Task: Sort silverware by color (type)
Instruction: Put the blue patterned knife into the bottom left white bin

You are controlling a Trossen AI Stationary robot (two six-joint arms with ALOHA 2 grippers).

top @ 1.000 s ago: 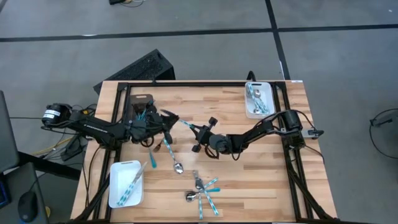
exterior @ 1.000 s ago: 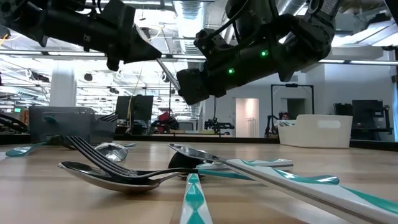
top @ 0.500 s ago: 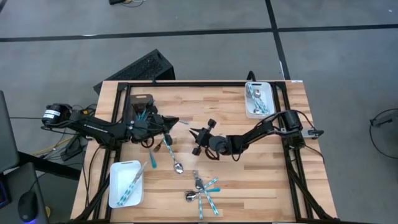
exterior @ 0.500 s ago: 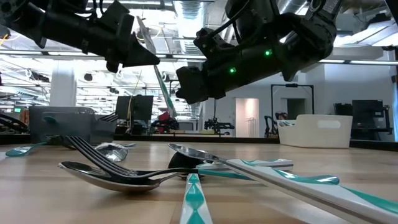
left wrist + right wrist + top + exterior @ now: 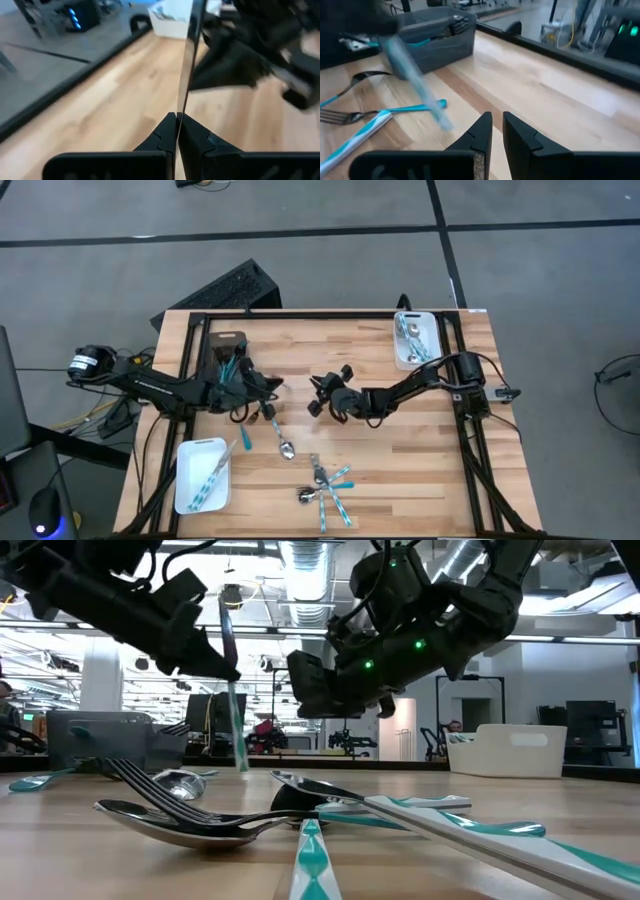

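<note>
My left gripper (image 5: 266,394) is left of the table's middle, shut on a knife (image 5: 232,705) with a shiny metal blade and a thin teal handle. The knife hangs clear above the table. My right gripper (image 5: 320,392) is a little to its right, empty, its fingers a narrow gap apart (image 5: 497,122). The blurred knife also shows in the right wrist view (image 5: 415,85). A loose spoon (image 5: 281,436) and a teal-handled piece (image 5: 245,436) lie flat on the table near the left gripper. A pile of silverware (image 5: 325,485) lies near the front edge. My left gripper pinches the knife between its two fingers on the thin metal part (image 5: 180,107), about midway along it. The fingers come slanting down from the table's left and lie across it. The knife is lifted clear and nearly upright, blade end (image 5: 223,615) up, teal handle (image 5: 240,745) hanging below.
A dark grey tray (image 5: 226,342) with teal-handled pieces stands at the far left. A white tray (image 5: 188,480) with teal-handled pieces is at the near left. Another white tray (image 5: 428,330) with silver pieces is at the far right. Bare wood lies between the grippers and the right edge.
My left gripper has moved lower with the knife. The knife slanted toward the right gripper before and now hangs nearly upright, handle down. My right gripper has turned nearly in place.
</note>
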